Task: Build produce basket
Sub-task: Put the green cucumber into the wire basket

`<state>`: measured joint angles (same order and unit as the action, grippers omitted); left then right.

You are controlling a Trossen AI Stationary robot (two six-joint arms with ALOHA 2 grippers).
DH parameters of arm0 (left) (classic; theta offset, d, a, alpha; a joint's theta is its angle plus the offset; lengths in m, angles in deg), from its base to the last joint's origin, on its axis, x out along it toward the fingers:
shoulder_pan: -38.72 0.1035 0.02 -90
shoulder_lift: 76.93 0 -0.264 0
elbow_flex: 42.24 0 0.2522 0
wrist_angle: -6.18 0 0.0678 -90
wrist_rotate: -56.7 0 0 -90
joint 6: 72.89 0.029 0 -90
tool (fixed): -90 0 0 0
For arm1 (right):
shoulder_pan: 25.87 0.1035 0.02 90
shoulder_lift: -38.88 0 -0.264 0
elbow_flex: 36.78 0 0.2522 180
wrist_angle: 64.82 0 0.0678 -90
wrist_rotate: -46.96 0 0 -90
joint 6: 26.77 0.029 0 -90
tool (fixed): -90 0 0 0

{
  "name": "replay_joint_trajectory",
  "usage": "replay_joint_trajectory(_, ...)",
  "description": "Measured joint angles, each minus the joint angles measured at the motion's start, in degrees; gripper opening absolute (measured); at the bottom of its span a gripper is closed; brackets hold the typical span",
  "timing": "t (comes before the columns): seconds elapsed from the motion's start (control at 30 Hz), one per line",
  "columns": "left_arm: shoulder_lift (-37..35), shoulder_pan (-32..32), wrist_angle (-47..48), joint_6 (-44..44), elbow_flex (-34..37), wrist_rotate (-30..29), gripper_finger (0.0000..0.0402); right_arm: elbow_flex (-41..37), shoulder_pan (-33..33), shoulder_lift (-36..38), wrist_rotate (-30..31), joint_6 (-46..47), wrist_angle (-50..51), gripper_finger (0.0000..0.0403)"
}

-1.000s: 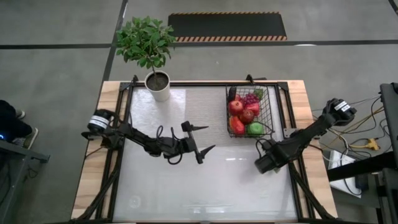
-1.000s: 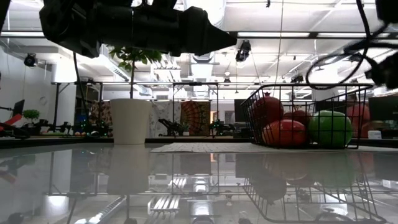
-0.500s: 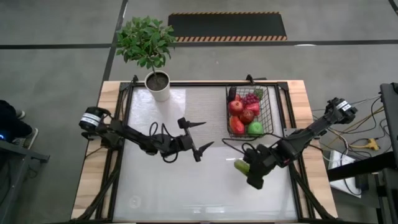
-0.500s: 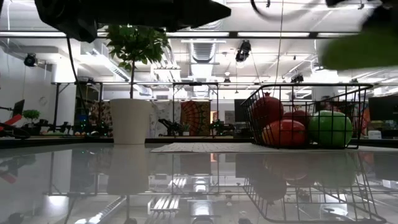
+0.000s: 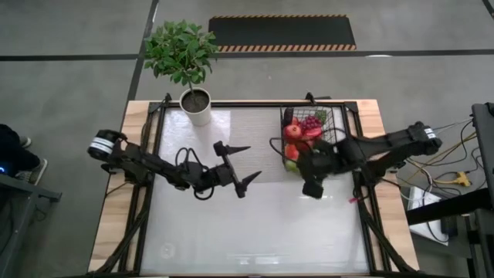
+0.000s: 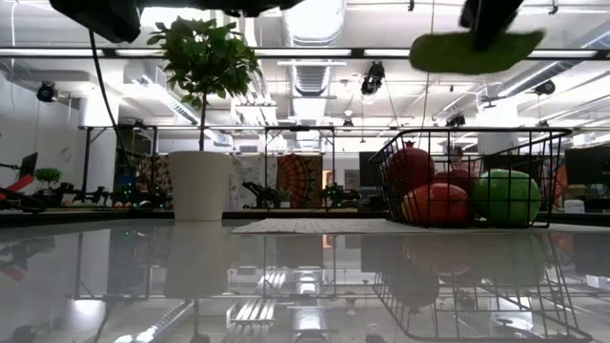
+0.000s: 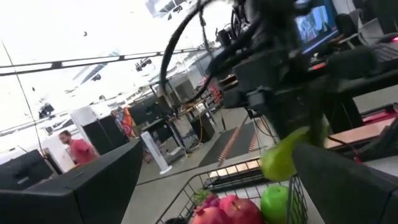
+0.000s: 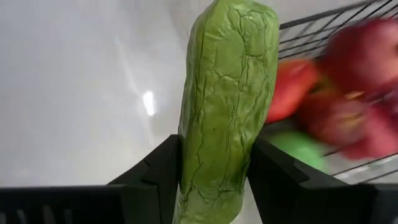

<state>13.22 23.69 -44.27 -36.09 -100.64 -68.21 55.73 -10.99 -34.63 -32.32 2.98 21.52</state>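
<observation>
The black wire basket (image 5: pixel 337 135) stands on the table's far right part and holds produce: red fruits (image 5: pixel 293 133), purple grapes (image 5: pixel 311 122) and a green apple (image 6: pixel 505 197). My right gripper (image 5: pixel 297 165) hangs high over the basket's near left corner, shut on a green cucumber (image 8: pixel 227 93). In the low view the cucumber (image 6: pixel 472 50) shows well above the basket's rim (image 6: pixel 467 133). My left gripper (image 5: pixel 253 162) is open and holds nothing; it is raised over the middle of the table and points toward the basket. My right gripper pinches the cucumber's two long sides (image 8: pixel 186 149) between its two fingers (image 8: pixel 163 165), about the middle of its length. The fingers come from above, slanting down, and lie across the cucumber. It hangs nearly level, lifted clear of the table and the basket.
A white pot (image 5: pixel 196 106) with a leafy plant (image 5: pixel 181 48) stands at the table's far left. A pale mat (image 5: pixel 247 127) lies between pot and basket. The glossy tabletop (image 5: pixel 255 232) spreads toward the near edge. People and furniture show in the room beyond.
My right gripper has risen from the table's near right part with the cucumber, lifting it clear. It has carried it toward the far edge and the basket's near left corner, rolling its wrist. My left gripper has gone up a little and stayed open.
</observation>
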Motion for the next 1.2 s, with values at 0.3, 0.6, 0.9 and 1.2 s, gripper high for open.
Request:
replay_joint_trajectory(0.3,-1.5,-0.9,3.9,0.0,0.1,-0.5,0.0394,0.0,-12.0,0.0,-0.6,-35.8,0.6,0.0146)
replay_joint_trajectory(0.6,-2.2,-2.4,4.9,0.7,0.1,-1.7,0.0394,-0.7,-18.9,0.0,-0.7,-52.0,0.6,0.0146)
replay_joint_trajectory(0.9,-2.2,-2.8,4.8,1.1,0.1,-2.1,0.0394,-6.8,-21.0,-0.9,-2.4,-53.9,-2.8,0.0146)
replay_joint_trajectory(1.2,-2.2,-3.1,4.8,1.2,0.1,-2.1,0.0394,-13.5,-22.9,-0.9,-3.8,-54.5,-9.6,0.0146)
